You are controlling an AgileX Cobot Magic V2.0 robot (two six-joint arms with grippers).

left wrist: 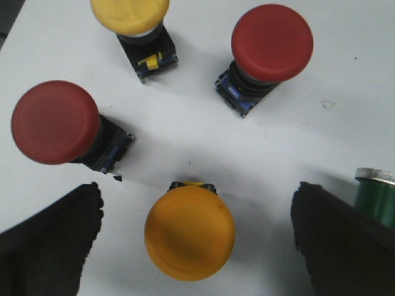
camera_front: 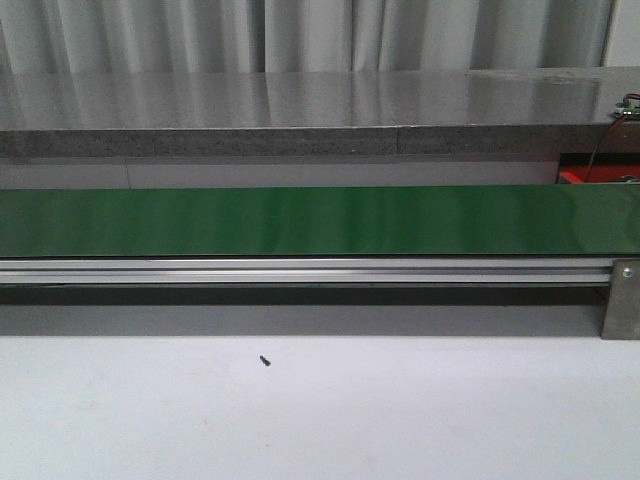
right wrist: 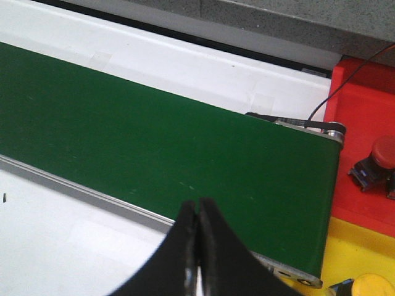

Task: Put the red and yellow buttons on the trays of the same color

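Observation:
In the left wrist view my left gripper (left wrist: 196, 203) is open, its dark fingers (left wrist: 52, 246) on either side of a yellow button (left wrist: 189, 233) that stands on the white surface without touching them. Around it stand two red buttons (left wrist: 55, 122) (left wrist: 272, 42) and a second yellow button (left wrist: 129, 13). My right gripper (right wrist: 197, 213) is shut and empty over the near edge of the green belt (right wrist: 154, 142). Past the belt's end lie a red tray (right wrist: 364, 117) holding a red button (right wrist: 384, 153) and a yellow tray (right wrist: 352, 253) holding a yellow button (right wrist: 370, 287). Neither gripper shows in the front view.
The end of the green conveyor belt shows beside the left gripper's finger. The green conveyor belt (camera_front: 320, 220) on its aluminium rail (camera_front: 300, 270) crosses the front view, with a corner of the red tray (camera_front: 575, 176) at its right end. A small black screw (camera_front: 265, 360) lies on the white table.

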